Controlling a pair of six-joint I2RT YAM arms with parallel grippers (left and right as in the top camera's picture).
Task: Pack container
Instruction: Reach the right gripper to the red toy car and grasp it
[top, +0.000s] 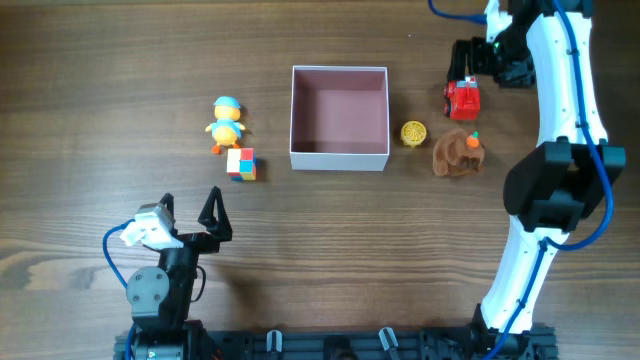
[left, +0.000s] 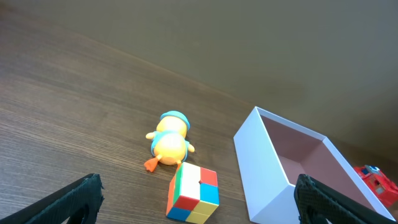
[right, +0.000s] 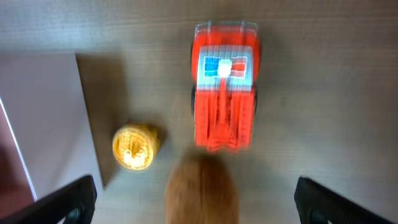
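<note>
Wooden table (top: 400, 250); overhead shows left gripper (top: 190, 200) spread wide, only wrist view shows right gripper (right: 196, 193) parted.

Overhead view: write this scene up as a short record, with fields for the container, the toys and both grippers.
container: open-topped, nothing inside
toys left of it: duck toy; puzzle cube beside the duck
toys right of it: red toy truck; yellow round toy; brown plush toy
toys packed: none
left gripper: jaws open, holding nothing, apart from the toys
right gripper: jaws open, above the red toy truck, not closed on it
</note>
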